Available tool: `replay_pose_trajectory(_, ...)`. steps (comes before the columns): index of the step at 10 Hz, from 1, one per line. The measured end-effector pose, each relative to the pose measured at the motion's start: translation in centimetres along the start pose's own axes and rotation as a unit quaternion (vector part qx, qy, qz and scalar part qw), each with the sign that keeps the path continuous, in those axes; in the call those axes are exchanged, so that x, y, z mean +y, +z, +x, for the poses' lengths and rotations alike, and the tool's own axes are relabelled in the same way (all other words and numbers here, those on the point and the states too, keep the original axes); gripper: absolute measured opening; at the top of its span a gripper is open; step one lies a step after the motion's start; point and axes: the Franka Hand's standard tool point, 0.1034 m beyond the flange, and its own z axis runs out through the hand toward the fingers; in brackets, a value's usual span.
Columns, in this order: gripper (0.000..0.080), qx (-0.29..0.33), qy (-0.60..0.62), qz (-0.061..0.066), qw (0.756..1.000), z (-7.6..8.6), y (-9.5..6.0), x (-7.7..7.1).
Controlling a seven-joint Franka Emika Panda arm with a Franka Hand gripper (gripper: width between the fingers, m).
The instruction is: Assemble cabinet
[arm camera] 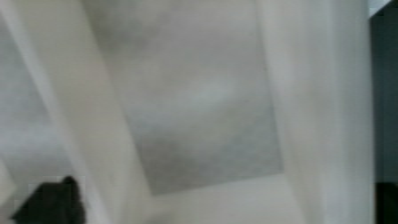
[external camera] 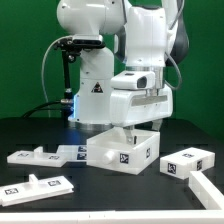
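The cabinet's white box-shaped body (external camera: 121,151) lies in the middle of the table with square tags on its front face. My gripper (external camera: 130,126) points down onto the body's upper side; its fingers reach down at the body, and the jaws stand wide open. The wrist view is filled by a blurred white surface of the body (arm camera: 214,110) very close to the camera, and dark fingertips show in the bottom corners. Flat white tagged panels lie on the table: one at the exterior view's left front (external camera: 42,182) and one at its right (external camera: 187,160).
Another flat white tagged piece (external camera: 45,156) lies left of the body, touching or nearly touching it. A white piece (external camera: 207,186) lies at the front right corner. The robot's base (external camera: 95,95) stands right behind the body.
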Motion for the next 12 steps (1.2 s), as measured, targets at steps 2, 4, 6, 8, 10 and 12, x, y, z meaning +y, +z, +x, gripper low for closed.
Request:
replay_pose_trajectory(2, 0.0573, 0.001, 0.0, -0.001, 1.0, 0.2, 0.0, 0.1)
replay_pose_trajectory(4, 0.0255, 0.003, 0.0, -0.002, 1.0, 0.4, 0.0, 0.2)
replay_pose_trajectory(6, 0.0088, 0.004, 0.001, -0.002, 1.0, 0.6, -0.1, 0.3)
replay_pose_trajectory(8, 0.0088, 0.005, 0.022, -0.004, 1.0, 0.6, -0.2, 1.0)
replay_pose_trajectory(10, 0.0088, 0.011, 0.093, -0.005, 0.996, 1.5, -0.8, 1.8)
replay_pose_trajectory(12, 0.0088, 0.011, 0.221, 0.01, 0.975, 2.2, -2.5, 1.1)
